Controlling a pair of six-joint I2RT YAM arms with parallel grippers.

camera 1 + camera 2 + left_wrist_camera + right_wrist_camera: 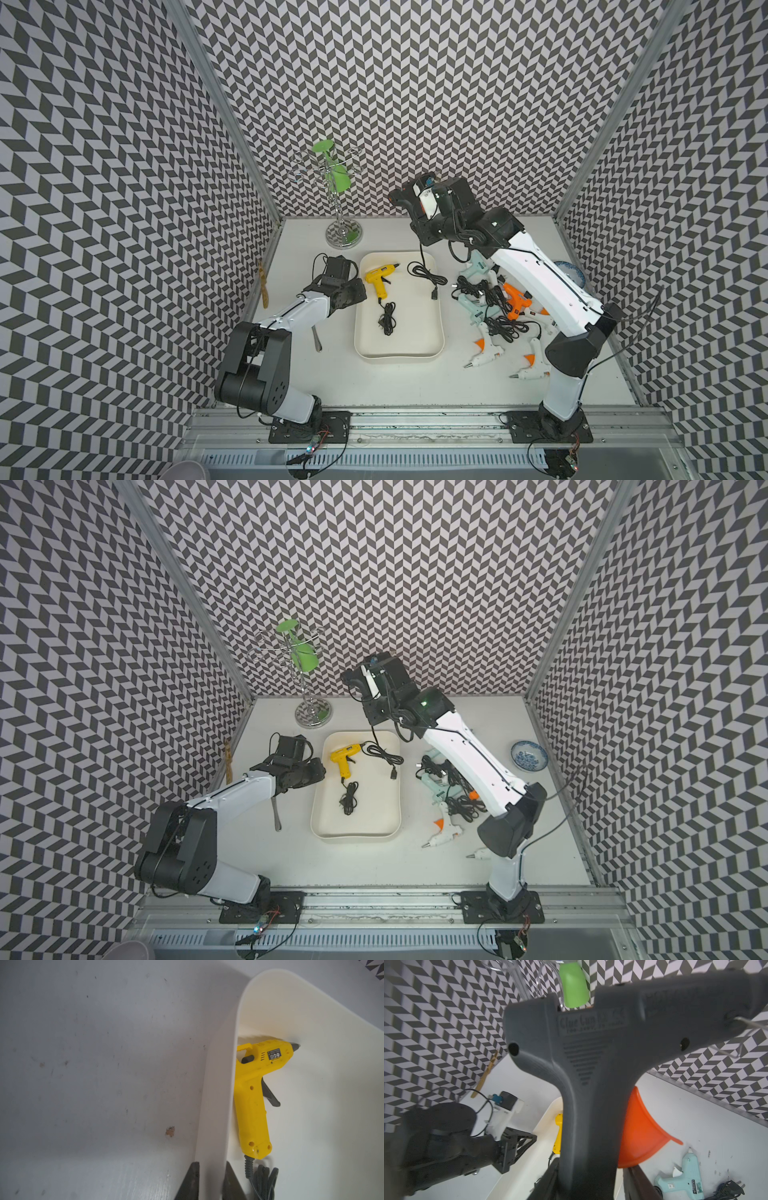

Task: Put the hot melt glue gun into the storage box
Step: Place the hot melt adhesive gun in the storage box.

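A dark grey plastic hot melt glue gun with an orange trigger (591, 1064) hangs in the air over the far end of the cream-white, shallow rectangular plastic storage box (399, 358). It is gripped around its handle by the right hand (593, 1178), whose fingers (639, 1184) press in from either side. In both top views the gun sits well above the box rim, while its black power cord (423, 270) drops down and hangs looped above the box floor, plug (434, 294) included.

The left hand (212, 1164) is clamped onto the box's left long wall (216, 1095), one finger outside it and one finger (230, 1180) inside. A yellow plastic glue gun (376, 278) lies on its side in the box just beside that wall, near the far left corner. Its bundled black cord (387, 318) lies toward the middle of the box.

On the white tabletop (415, 386) to the right of the box lies a tangle of pale blue-green, orange and white glue guns with black cords (494, 303), partly hidden under the right arm. A small blue-patterned round bowl (529, 756) stands farther right, near the wall. A chrome wire stand (341, 232) with a green plastic cup (332, 174) hanging on it stands at the far edge of the tabletop, beyond the box's left corner.
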